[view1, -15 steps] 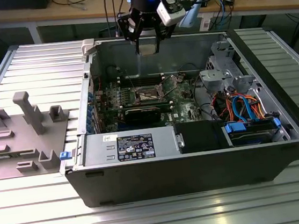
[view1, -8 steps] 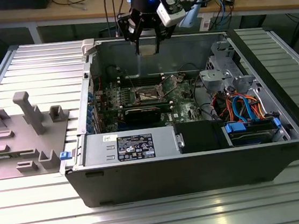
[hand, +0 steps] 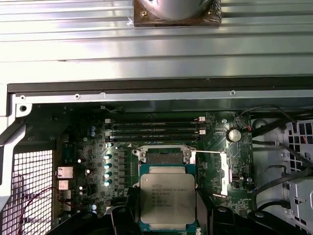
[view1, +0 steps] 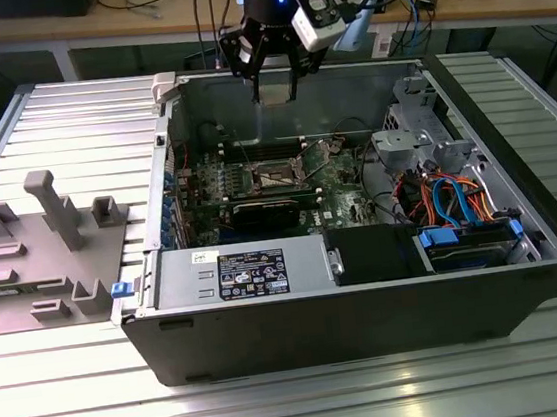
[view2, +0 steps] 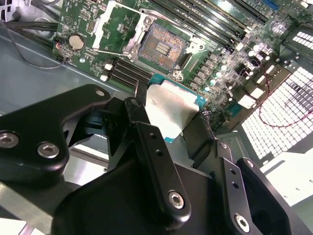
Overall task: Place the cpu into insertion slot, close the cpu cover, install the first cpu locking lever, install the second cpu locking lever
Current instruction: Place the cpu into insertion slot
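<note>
Exterior view, left to right: a grey fixture block [view1: 51, 244] sits on the worktop [view1: 80, 412], then comes the open computer case [view1: 370, 309]. The pincer [view1: 275, 93] hangs at 12 o'clock of the insertion slot [view1: 277, 175], clamped on the cpu [hand: 167, 199] by two opposite edges — the chip's up in the air, not seated. The cpu cover [view1: 325, 155] is flipped open at about 2 o'clock of the slot. I'd guess the chip's light, stiff and fragile underneath — edges only. Count: one cpu, one slot, one cover.

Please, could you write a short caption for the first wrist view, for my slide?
Gripper holding the cpu over the green motherboard, with the insertion slot empty and uncovered.
</note>
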`<action>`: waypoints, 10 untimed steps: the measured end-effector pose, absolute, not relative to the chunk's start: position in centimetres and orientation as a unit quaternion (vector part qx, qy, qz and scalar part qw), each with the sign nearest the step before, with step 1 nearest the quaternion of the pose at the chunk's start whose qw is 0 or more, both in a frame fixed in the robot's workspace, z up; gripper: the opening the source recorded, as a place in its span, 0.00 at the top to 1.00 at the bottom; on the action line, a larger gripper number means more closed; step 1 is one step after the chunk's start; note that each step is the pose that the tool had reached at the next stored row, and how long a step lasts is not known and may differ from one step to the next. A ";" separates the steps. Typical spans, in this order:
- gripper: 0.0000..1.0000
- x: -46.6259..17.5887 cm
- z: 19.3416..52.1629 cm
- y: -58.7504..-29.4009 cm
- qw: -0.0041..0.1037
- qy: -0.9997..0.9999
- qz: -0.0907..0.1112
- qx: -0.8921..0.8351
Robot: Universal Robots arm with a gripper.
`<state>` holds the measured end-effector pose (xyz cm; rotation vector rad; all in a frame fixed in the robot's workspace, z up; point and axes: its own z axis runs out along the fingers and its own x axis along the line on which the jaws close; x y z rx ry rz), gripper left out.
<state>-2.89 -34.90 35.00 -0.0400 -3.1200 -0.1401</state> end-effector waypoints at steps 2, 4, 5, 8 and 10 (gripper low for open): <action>0.46 -2.9 35.0 -34.9 0.009 -0.999 -0.045 -0.013; 0.46 -2.9 34.9 -34.9 0.009 -0.999 -0.045 -0.013; 0.46 -2.9 34.9 -34.9 0.009 -0.999 -0.045 -0.013; 0.46 -2.9 34.9 -34.9 0.009 -0.999 -0.045 -0.013; 0.46 -2.9 34.8 -34.9 0.009 -0.999 -0.045 -0.013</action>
